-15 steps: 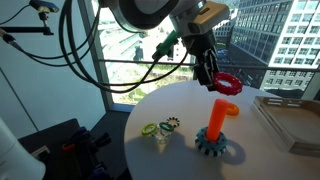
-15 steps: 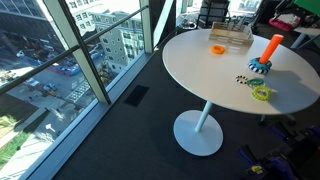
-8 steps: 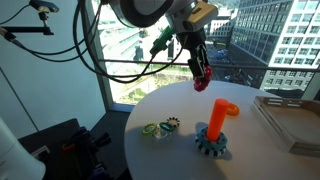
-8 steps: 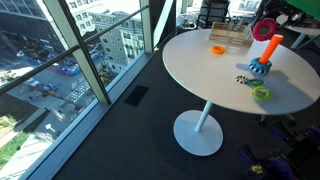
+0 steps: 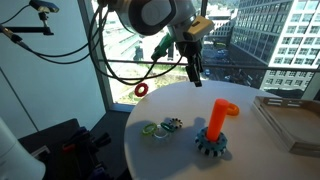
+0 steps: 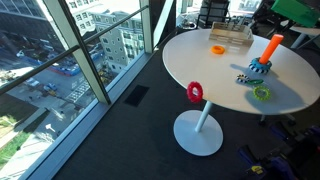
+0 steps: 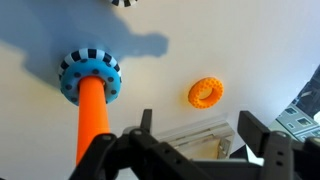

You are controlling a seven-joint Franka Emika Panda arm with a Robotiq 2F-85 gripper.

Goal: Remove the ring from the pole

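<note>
Ring (image 5: 141,89) is off pole (image 5: 220,118), beside table (image 5: 176,104) edge; jaws apart.

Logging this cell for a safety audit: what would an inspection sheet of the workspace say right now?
Surface: round white table, single pedestal.
Job's things: orange pole upright on teal base, no ring on it; red ring beyond the table edge, apparently mid-air.
Clutter: orange gear, green ring, beige tray.
Grippers: gripper above the table, fingers open, empty.
Cables: black bundle looping off the arm.
Surroundings: tall windows, city buildings outside.
</note>
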